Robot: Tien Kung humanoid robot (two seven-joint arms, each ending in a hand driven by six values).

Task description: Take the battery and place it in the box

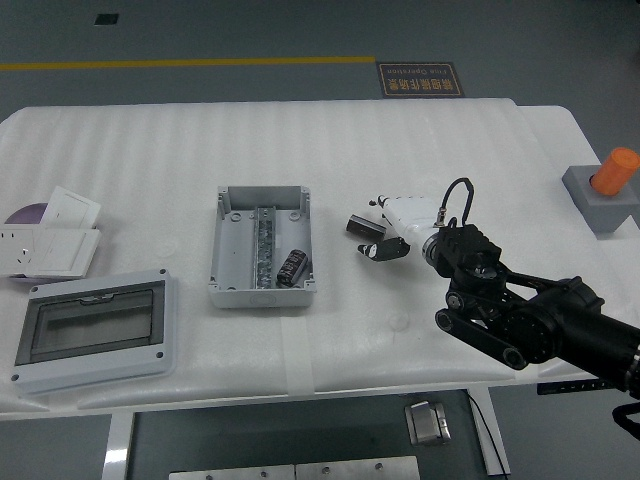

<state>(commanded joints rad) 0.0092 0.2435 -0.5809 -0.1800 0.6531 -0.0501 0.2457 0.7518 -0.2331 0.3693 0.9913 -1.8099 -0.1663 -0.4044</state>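
**A:** One hand showing: the right hand, reaching in from the worktop's right edge toward the middle. Fingers are hanging loosely apart, gripping nothing. No left arm is appearing anywhere.

**B:** Item one, the battery?

**A:** Lying on its side on the worktop, to the right of the box. It is sitting at the right hand's fingertips, not yet gripped.

**B:** Handling notes?

**A:** Small dark cylinder, judged rigid and light, with a smooth jacket likely to be slipping or rolling under a loose pinch. If it were being lifted, I'd be gripping across the barrel at mid-length, not at the ends. Judging by where it is lying, the placing is not looking done.

**B:** Remaining stock?

**A:** Clear-windowed cover resting near the front-left corner. White wall plates lying at the left edge. Grey block with an orange peg sitting at the right edge.
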